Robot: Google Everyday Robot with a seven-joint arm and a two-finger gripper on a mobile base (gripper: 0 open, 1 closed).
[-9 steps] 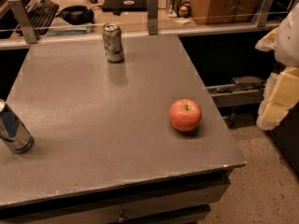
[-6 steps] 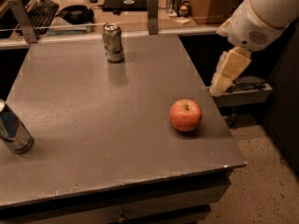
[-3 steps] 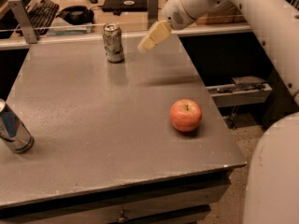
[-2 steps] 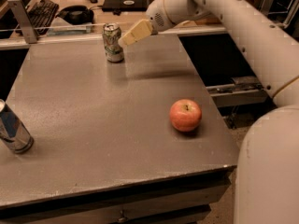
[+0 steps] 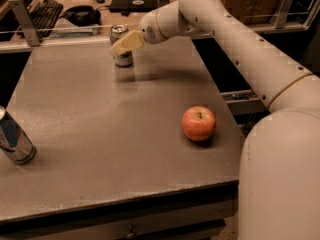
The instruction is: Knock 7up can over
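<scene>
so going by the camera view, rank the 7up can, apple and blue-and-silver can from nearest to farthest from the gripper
From the gripper, over the far side of the table:
1. 7up can, right at the gripper, far side.
2. apple, toward the right edge.
3. blue-and-silver can, near left edge.

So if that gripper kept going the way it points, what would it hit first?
Most likely the 7up can: the gripper points toward its upper body and overlaps it in the picture. Whether they touch is unclear.
</scene>
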